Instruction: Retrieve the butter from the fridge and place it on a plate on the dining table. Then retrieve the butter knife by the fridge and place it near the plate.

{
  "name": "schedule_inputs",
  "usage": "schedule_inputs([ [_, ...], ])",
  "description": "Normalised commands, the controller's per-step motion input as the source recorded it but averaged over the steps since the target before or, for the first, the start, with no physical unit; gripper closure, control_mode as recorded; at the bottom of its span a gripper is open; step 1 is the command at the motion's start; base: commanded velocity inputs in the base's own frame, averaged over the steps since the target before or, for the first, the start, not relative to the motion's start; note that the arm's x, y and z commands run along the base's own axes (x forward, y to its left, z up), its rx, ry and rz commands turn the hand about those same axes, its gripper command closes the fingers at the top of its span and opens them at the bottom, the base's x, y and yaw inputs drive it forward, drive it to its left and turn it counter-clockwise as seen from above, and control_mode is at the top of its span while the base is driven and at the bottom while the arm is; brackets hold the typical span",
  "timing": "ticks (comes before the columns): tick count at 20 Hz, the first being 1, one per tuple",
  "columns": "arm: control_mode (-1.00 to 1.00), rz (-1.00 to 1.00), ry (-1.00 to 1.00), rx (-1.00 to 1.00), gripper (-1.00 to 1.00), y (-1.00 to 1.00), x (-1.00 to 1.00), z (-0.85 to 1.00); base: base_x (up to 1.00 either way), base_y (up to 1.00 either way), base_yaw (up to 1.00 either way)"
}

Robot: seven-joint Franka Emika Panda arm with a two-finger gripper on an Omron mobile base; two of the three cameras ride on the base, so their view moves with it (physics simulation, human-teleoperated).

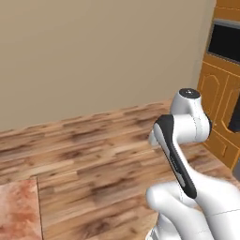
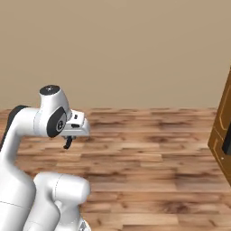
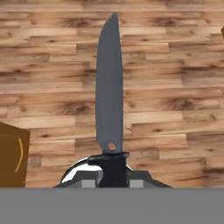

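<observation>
Butter knife [image 3: 109, 96] sits pinched in the claw [image 3: 113, 180], dark handle clamped between the fingertips, grey blade pointing straight away from the hand over the wood floor [image 3: 175, 65]; small round hole near the blade base; brown cabinet corner [image 3: 11, 153] at the hand view's left edge; left base view: marbled table corner [image 1: 18, 211] at lower left, plank floor across the middle, beige wall [image 1: 93, 51] behind, white arm [image 1: 187, 154] folded at right, orange cabinets [image 1: 220, 103] with a dark oven window far right; right base view: arm at left, claw [image 2: 67, 143] low beside the wrist with a dark tip hanging down, knife too small to make out there; floor in the middle; cabinet edge [image 2: 221, 131] at right.
</observation>
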Motion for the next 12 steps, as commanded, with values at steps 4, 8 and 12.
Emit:
schedule_inputs([
  [4, 1.00, 0.00, 0.00, 0.00, 1.00, 0.00, 0.00, 0.00, 1.00, 0.05, 0.00],
  [8, 1.00, 0.00, 0.00, 0.00, 1.00, 0.00, 0.00, 0.00, 1.00, 0.12, 0.00],
  [12, 1.00, 0.00, 0.00, 0.00, 1.00, 0.00, 0.00, 0.00, 1.00, 0.17, 0.00],
])
